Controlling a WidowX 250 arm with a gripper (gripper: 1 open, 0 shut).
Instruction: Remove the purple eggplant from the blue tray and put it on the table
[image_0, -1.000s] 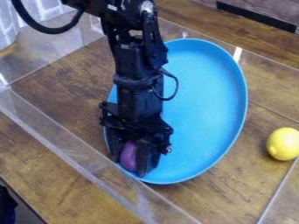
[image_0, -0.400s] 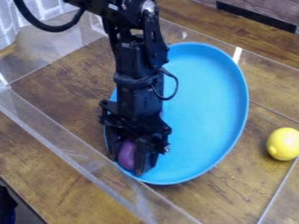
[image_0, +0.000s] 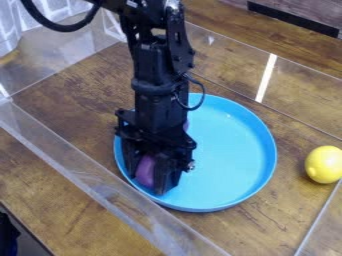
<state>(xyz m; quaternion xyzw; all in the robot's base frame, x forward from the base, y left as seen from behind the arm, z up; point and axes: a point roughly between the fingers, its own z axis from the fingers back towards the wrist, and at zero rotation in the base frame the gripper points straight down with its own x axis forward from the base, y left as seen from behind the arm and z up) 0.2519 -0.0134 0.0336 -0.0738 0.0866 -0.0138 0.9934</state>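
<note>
Black jointed arm (image_0: 158, 90), looped cable (image_0: 60, 25)

— Where is the tray (image_0: 241, 160) placed?
— It is set on the table (image_0: 80, 110), near the front edge, just behind the acrylic wall (image_0: 94, 185) that borders that edge.
— And the eggplant (image_0: 147, 175)?
— It is found in the tray, at its front-left rim, enclosed between the jaws of the gripper (image_0: 159, 176), which is lowered from above.
— What is seen to the right?
— A lemon (image_0: 323, 164) is placed on the table, near the right edge, apart from the tray.
</note>
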